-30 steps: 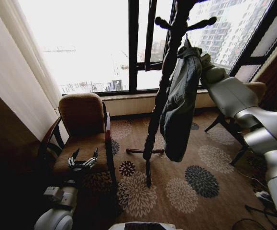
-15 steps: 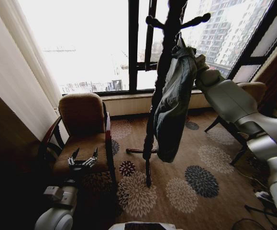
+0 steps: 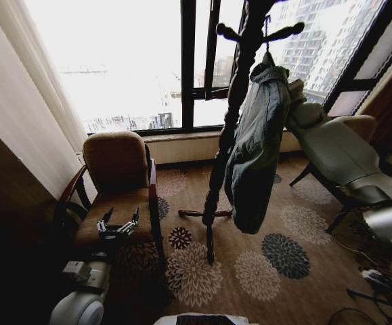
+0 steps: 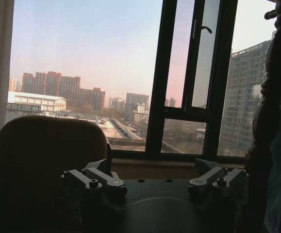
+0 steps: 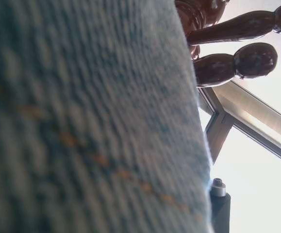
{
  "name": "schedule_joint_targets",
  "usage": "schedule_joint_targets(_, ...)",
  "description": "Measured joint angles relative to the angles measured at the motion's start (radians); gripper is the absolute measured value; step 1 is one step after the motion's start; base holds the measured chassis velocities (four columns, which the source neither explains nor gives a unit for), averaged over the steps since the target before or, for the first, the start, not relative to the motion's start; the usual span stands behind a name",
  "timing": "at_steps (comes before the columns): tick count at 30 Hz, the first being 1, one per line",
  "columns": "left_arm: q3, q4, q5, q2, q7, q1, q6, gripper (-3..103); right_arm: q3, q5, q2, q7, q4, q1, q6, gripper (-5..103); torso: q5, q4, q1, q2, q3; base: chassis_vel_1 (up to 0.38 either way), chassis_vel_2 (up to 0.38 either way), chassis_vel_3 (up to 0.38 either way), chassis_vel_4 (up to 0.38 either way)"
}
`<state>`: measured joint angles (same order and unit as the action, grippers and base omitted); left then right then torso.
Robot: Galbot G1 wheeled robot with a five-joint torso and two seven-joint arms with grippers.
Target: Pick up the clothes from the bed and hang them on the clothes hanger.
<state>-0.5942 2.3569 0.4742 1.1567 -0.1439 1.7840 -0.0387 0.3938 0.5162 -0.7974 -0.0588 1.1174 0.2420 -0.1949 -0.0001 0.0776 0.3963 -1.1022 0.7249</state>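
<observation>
The light-blue washed denim jacket (image 3: 256,149) hangs full length beside the dark turned-wood coat stand (image 3: 226,135), its collar end up near the stand's upper pegs and its hem well above the floral patterned carpet (image 3: 284,257). A thin dark hook (image 3: 266,30) rises from the collar toward the right-hand peg; whether it rests on that peg cannot be determined. The hanger body is covered by the fabric.

The right arm (image 3: 338,152) reaches up from the right side to the jacket's upper edge. The right gripper (image 3: 294,91) sits against the shoulder of the garment, behind the fabric. Whether its fingers are spread or closed on the cloth cannot be determined. In the right wrist view the denim weave with orange stitching lies directly against the lens, with the rounded peg ends of the stand (image 5: 237,46) just beyond it.

The left gripper (image 3: 117,228) is parked low, above the seat of the brown upholstered armchair (image 3: 118,176). Its fingers (image 4: 94,179) are spread wide with nothing between them, pointing toward the black-framed window (image 4: 189,77).
</observation>
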Motion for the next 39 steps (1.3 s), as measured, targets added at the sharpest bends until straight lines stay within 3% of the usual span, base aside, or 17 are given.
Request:
schedule_joint_targets(22, 0.006, 0.015, -0.011, -0.002, -0.003, 0.014, 0.001, 100, -0.163, 0.008, 0.138, -0.053, 0.201, -0.241, 0.048, 10, -0.0005, 0.0, 0.0, 0.0, 0.0, 0.0, 0.0, 0.0, 0.0)
schedule_joint_targets(24, 0.007, 0.017, -0.011, -0.003, -0.004, 0.013, 0.002, 100, -0.164, 0.009, 0.145, -0.051, 0.209, -0.244, 0.05, 19, -0.0002, 0.0, 0.0, 0.0, 0.0, 0.0, 0.0, 0.0, 0.0)
schedule_joint_targets(26, 0.008, 0.017, -0.011, -0.004, -0.004, 0.012, 0.003, 100, -0.164, 0.011, 0.147, -0.052, 0.21, -0.244, 0.05, 19, -0.0002, -0.0002, 0.0, 0.0, 0.0, 0.0, 0.0, 0.0, 0.0)
schedule_joint_targets(32, 0.012, 0.017, -0.012, -0.004, -0.006, 0.01, 0.004, 100, -0.155, 0.015, 0.155, -0.049, 0.216, -0.241, 0.053, 47, -0.0001, 0.0001, 0.0, 0.0, 0.0, 0.0, 0.0, 0.0, 0.0)
schedule_joint_targets(35, 0.012, 0.016, -0.013, -0.004, -0.006, 0.011, 0.004, 100, -0.148, 0.016, 0.162, -0.046, 0.222, -0.238, 0.053, 52, 0.0, 0.0, 0.0, 0.0, 0.0, 0.0, 0.0, 0.0, 0.0)
schedule_joint_targets(38, 0.012, 0.016, -0.012, -0.009, -0.006, 0.009, 0.004, 100, -0.149, 0.023, 0.169, -0.05, 0.24, -0.241, 0.057, 68, 0.0002, 0.0003, 0.0, 0.0, 0.0, 0.0, 0.0, 0.0, 0.0)
schedule_joint_targets(39, 0.012, 0.016, -0.012, -0.009, -0.006, 0.009, 0.004, 100, -0.149, 0.023, 0.169, -0.05, 0.24, -0.241, 0.057, 68, 0.0002, 0.0003, 0.0, 0.0, 0.0, 0.0, 0.0, 0.0, 0.0)
